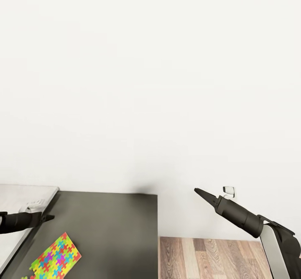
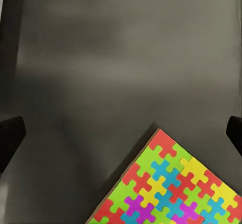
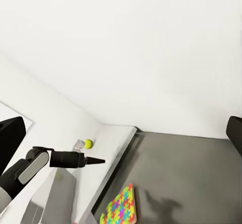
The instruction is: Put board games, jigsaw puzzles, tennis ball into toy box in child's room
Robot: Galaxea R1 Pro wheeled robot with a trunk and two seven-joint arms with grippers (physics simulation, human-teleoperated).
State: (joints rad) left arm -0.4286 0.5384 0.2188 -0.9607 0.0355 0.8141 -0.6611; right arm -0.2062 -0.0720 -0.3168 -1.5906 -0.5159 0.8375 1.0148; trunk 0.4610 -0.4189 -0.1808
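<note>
One multicoloured jigsaw puzzle lies flat on the dark table, near its front left. My left gripper hovers over the table's left edge, just beyond the puzzle; in the left wrist view its fingers stand wide apart, open and empty, with the puzzle below them. A yellow-green tennis ball rests on a pale surface beside the table, behind the left arm. My right gripper hangs in the air to the right of the table, open and empty. The board games, toy box and bed are out of view.
A bare white wall rises right behind the table. Wood-plank floor shows to the right of the table, under my right arm. A small wall socket sits low on the wall. A small white object lies by the ball.
</note>
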